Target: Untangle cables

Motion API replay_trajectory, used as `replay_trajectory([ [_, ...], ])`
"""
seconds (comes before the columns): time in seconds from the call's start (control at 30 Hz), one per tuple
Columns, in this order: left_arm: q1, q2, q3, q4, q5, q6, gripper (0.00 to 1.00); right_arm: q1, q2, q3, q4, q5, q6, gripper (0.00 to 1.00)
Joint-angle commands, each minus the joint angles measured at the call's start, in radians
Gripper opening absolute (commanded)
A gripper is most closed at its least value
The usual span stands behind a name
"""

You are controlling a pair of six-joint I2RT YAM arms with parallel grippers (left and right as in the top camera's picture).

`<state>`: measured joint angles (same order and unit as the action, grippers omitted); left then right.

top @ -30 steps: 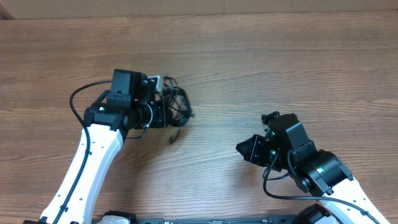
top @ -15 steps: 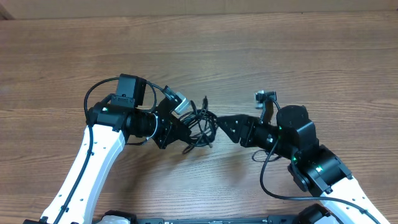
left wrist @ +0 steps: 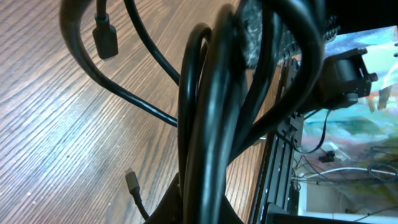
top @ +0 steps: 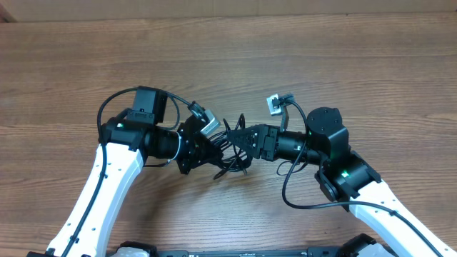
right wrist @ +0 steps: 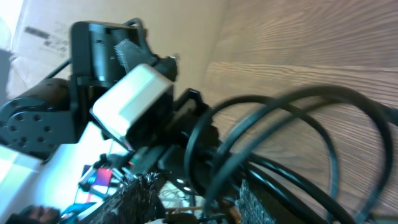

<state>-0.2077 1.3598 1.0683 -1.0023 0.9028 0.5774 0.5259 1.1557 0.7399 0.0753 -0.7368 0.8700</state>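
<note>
**A:** ok so where's the tangle of thin black cables (top: 227, 146) now? A second ago we had it further up and left on the brown wood-grain table (top: 357, 64).

**B:** Yeah, it's shifted. We now see it near the middle of the table, down and to the right of where it was. The left gripper (top: 209, 150) is clamped tight on it, same as before. In the left wrist view the cords (left wrist: 211, 124) fill most of the frame. Two small black plugs dangle above the wood.

**A:** and the right gripper (top: 243, 139)? Last we looked it was parked low on the right, well apart from everything.

**B:** Big change there. It has swung in from the right and is now at the tangle, nose to nose with the left one. Half a second back it was just beside the loops. Its jaws were together a second ago and now stand apart. In the right wrist view its padded fingers (right wrist: 140, 199) sit on either side of a few strands (right wrist: 298, 106). We can't tell if they're touching any of them.
</note>
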Motion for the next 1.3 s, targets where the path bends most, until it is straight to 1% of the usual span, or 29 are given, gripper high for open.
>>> replay_trajectory([
  [0.0,-0.037,0.0,0.0,0.001,0.055,0.031,0.04,0.004,0.024,0.013,0.033,-0.05,0.044,0.44],
  [0.07,-0.052,0.0,0.0,0.001,0.056,0.046,0.04,0.004,0.035,0.013,0.031,-0.051,0.047,0.4],
  [0.2,-0.075,0.0,0.0,0.001,0.055,0.056,0.04,0.004,0.062,0.013,0.024,-0.05,0.042,0.39],
  [0.37,-0.08,0.0,0.0,-0.012,0.055,0.058,0.04,0.004,0.086,0.013,0.025,-0.05,0.043,0.34],
  [0.43,-0.081,0.0,0.0,-0.024,0.056,0.079,0.04,0.004,0.1,0.013,0.025,-0.05,0.043,0.24],
  [0.5,-0.081,0.0,0.0,-0.022,0.055,0.078,0.04,0.004,0.106,0.013,0.024,-0.05,0.043,0.07],
  [0.53,-0.08,0.0,0.0,-0.02,0.055,0.077,0.04,0.004,0.106,0.013,0.024,-0.05,0.042,0.04],
  [0.6,-0.076,0.0,0.0,-0.015,0.049,0.064,0.04,0.004,0.105,0.013,0.025,-0.051,0.039,0.04],
  [0.63,-0.071,0.0,0.0,-0.009,0.037,0.038,0.04,0.004,0.105,0.013,0.024,-0.051,0.038,0.04],
  [0.7,-0.053,0.0,0.0,0.02,-0.013,-0.068,0.04,0.004,0.105,0.013,0.025,-0.065,0.004,0.04],
  [0.8,-0.005,0.0,0.0,0.08,-0.116,-0.286,0.04,0.004,0.105,0.013,0.023,-0.103,-0.051,0.04],
  [0.97,0.113,0.0,0.0,0.162,-0.24,-0.568,0.04,0.003,0.105,0.013,0.024,-0.103,-0.053,0.04],
  [1.03,0.164,0.0,0.0,0.175,-0.327,-0.718,0.04,0.003,0.102,0.013,0.031,-0.103,-0.055,0.04],
  [1.13,0.231,0.0,0.0,0.161,-0.448,-0.911,0.04,0.003,0.097,0.013,0.04,-0.103,-0.069,0.04],
  [1.2,0.269,0.0,0.0,0.156,-0.482,-1.004,0.04,0.003,0.095,0.013,0.04,-0.104,-0.078,0.04],
  [1.27,0.294,0.0,0.0,0.158,-0.492,-1.068,0.04,0.008,0.096,0.013,0.037,-0.108,-0.087,0.04],
])
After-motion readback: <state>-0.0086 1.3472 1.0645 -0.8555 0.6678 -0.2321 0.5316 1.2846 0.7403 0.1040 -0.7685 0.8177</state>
